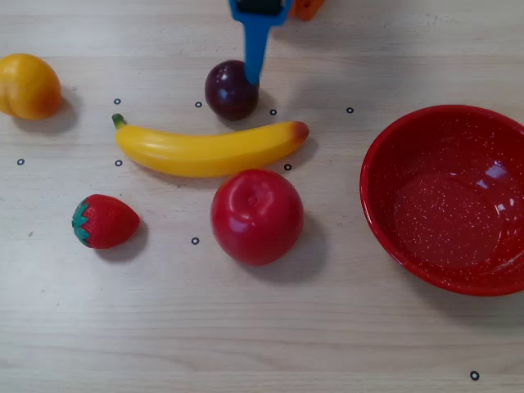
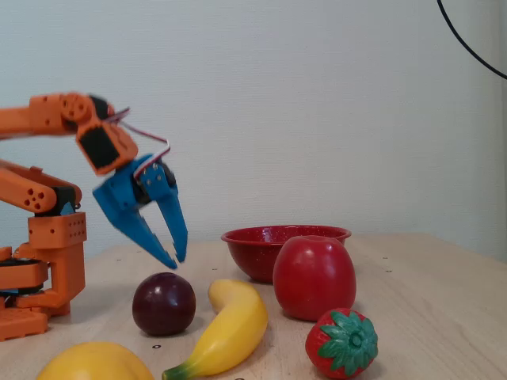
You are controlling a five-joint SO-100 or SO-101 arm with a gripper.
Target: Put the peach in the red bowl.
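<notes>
The peach is yellow-orange and lies at the far left of the overhead view; in the fixed view only its top shows at the bottom left edge. The red speckled bowl stands empty at the right, and in the fixed view behind the apple. My blue gripper comes in from the top edge. It hangs just above the dark plum, far from the peach. In the fixed view its fingertips nearly meet and hold nothing.
A yellow banana lies across the middle. A large red apple sits in front of it, and a strawberry lies at the lower left. The orange arm base stands at the left in the fixed view.
</notes>
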